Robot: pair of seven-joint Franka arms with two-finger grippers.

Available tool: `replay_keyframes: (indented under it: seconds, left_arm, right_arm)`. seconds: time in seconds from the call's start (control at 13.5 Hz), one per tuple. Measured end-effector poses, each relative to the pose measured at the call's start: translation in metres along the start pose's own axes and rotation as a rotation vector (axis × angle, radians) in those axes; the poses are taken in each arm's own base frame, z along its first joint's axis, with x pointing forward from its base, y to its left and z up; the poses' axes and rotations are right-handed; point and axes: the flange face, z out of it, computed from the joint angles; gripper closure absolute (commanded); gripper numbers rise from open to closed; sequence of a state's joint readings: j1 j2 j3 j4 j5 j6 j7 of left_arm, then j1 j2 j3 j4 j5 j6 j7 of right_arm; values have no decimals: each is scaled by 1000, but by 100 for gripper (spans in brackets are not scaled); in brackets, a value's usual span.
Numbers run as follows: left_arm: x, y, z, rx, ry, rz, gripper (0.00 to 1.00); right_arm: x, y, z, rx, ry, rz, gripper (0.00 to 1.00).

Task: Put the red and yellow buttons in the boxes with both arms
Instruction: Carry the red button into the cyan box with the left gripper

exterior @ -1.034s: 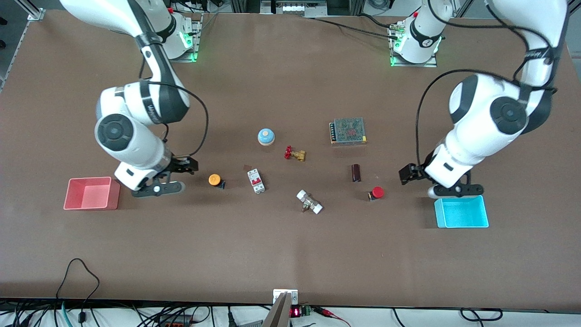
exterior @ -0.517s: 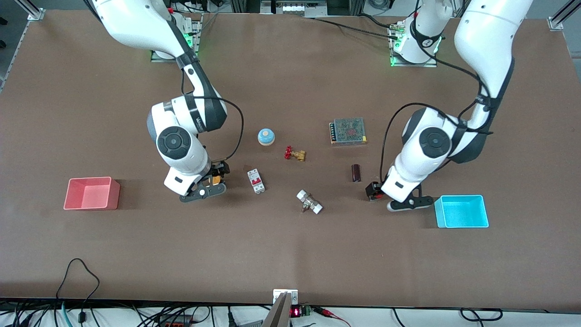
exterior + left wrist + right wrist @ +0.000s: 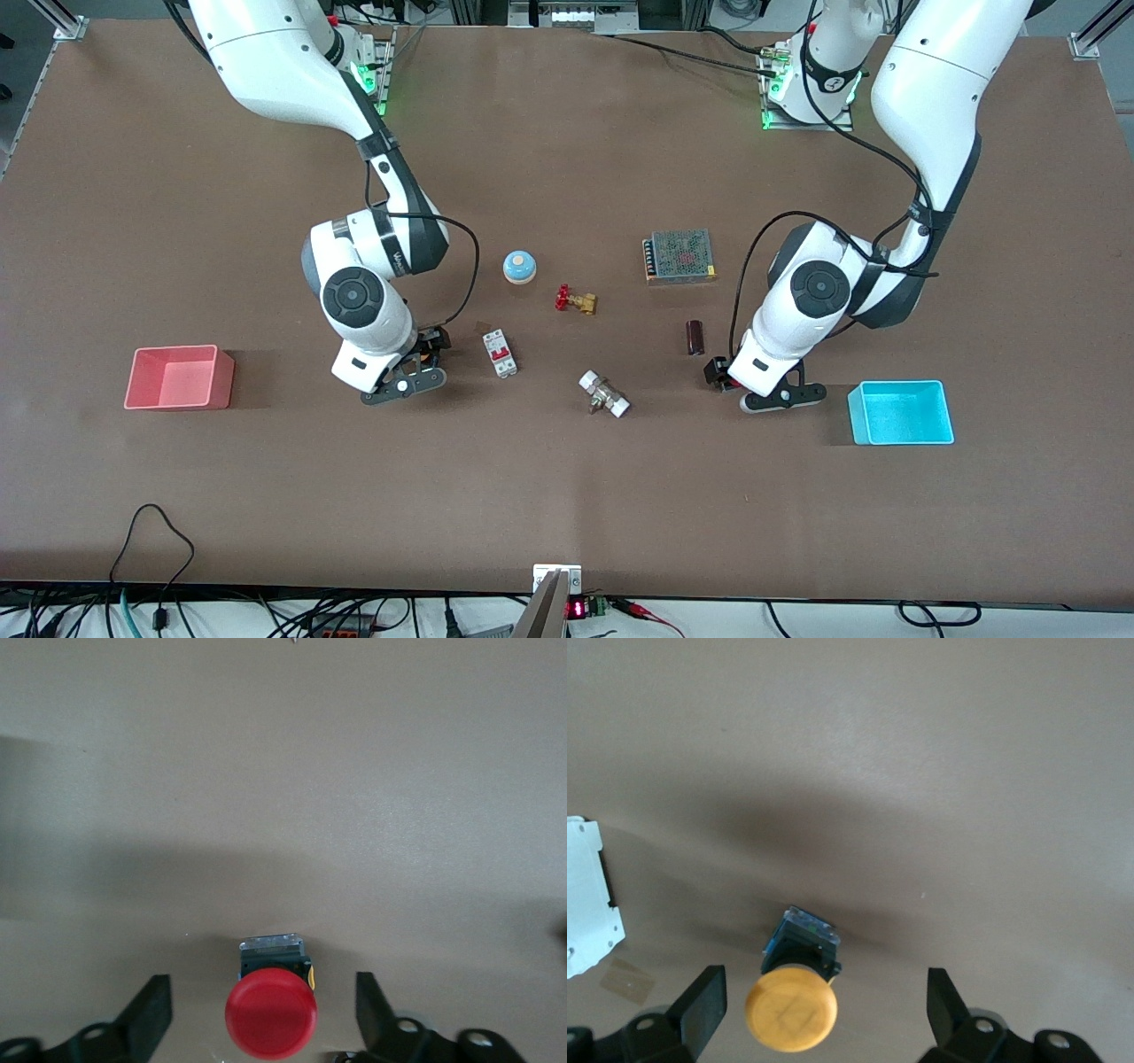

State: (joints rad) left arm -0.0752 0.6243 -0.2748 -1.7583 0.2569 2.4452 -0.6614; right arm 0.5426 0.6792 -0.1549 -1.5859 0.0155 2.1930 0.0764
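Two white arms reach down over a brown desk (image 3: 567, 496). The right pincer (image 3: 824, 1014) hangs spread wide around the yellow button (image 3: 790, 1014), fingers clear of the cap; the left pincer (image 3: 263, 1014) hangs equally wide around the red button (image 3: 270, 1013). Both buttons sit on the desk. The pink box (image 3: 177, 377) sits at the right arm's end, the cyan box (image 3: 900, 413) at the left arm's end. A white breaker (image 3: 500, 353) lies beside the yellow button.

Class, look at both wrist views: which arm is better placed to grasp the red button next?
The left arm. Its open tool straddles the red button; the right tool is open around the yellow button instead.
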Motion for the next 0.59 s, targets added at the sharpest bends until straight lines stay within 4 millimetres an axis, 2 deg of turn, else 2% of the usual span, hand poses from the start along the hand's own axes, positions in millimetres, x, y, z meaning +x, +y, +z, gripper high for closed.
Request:
replay_keyframes:
  seconds: [0.44, 0.59]
  left_arm:
    - [0, 0, 0, 0, 0, 0, 70]
    - [0, 0, 0, 0, 0, 0, 75]
  right_arm:
    - [-2, -13, 13, 1, -18, -18, 0]
    - [-3, -13, 20, -2, -29, -19, 0]
